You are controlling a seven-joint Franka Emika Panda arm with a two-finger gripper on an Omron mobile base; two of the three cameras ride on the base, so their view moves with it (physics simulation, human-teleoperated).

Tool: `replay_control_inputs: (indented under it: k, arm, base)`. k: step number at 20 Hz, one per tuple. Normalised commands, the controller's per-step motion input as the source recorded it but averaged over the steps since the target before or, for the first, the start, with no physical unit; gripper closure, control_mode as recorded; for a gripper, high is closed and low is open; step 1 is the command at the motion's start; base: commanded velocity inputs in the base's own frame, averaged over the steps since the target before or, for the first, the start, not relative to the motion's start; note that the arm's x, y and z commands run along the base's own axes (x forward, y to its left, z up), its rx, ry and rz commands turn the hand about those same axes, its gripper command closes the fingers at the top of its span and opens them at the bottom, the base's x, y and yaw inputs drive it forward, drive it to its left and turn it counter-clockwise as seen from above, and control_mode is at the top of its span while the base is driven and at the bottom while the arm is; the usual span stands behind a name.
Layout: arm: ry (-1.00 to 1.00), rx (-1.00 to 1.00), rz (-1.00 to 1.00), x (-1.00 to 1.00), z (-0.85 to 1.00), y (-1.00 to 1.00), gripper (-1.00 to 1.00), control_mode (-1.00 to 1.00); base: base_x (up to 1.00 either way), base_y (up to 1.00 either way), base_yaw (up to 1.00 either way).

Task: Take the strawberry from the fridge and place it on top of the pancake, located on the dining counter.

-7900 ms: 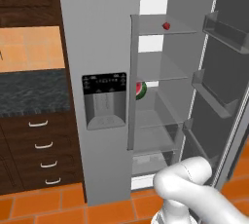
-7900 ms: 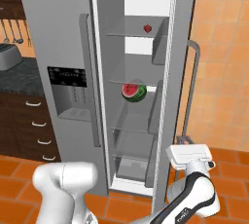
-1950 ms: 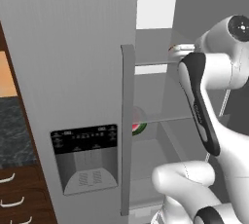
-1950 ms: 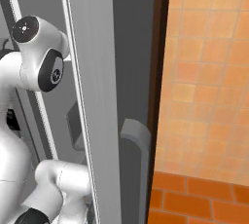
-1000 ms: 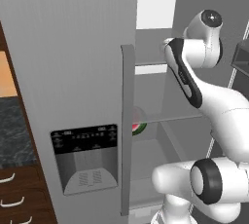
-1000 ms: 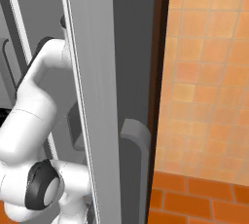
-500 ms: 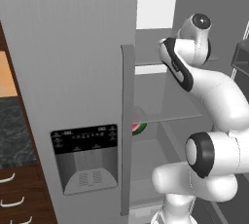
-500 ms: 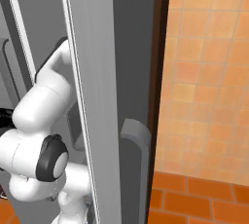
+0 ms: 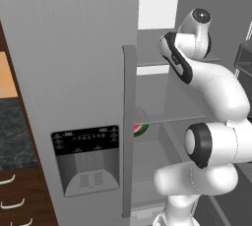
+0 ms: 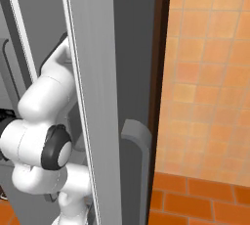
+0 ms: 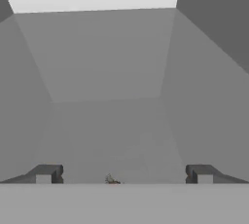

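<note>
My arm reaches into the upper part of the open grey fridge, above a glass shelf. In the hand view my gripper is open, its two dark fingertips standing wide apart over the shelf inside the fridge. A small bit of red with a green top, the strawberry, peeks up at the bottom edge between the fingertips, closer to the left one. The pancake and the dining counter are out of view.
A watermelon slice lies on the shelf below. The closed left door with its long handle and dispenser panel stands left of the arm. The open right door is close beside the arm, with an orange tiled wall behind it.
Over the last second the arm has shifted only slightly in the upper fridge compartment. The base and the fridge doors have stayed put.
</note>
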Motion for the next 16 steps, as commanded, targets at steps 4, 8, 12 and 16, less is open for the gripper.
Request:
replay_control_inputs:
  k: [4,8,12,16]
  arm:
    - [0.08,0.0,0.0,-0.08,-0.41,0.0,-1.0,-1.0]
    - [0.01,0.0,0.0,0.09,-0.39,0.0,-1.0,-1.0]
    - [0.0,0.0,0.0,-0.06,-0.39,0.0,-1.0,-1.0]
    - [-0.01,0.0,0.01,0.01,-0.37,0.0,-1.0,-1.0]
  base:
    - [0.0,0.0,0.0]
    - [0.0,0.0,0.0]
    - [0.0,0.0,0.0]
    - [0.0,0.0,0.0]
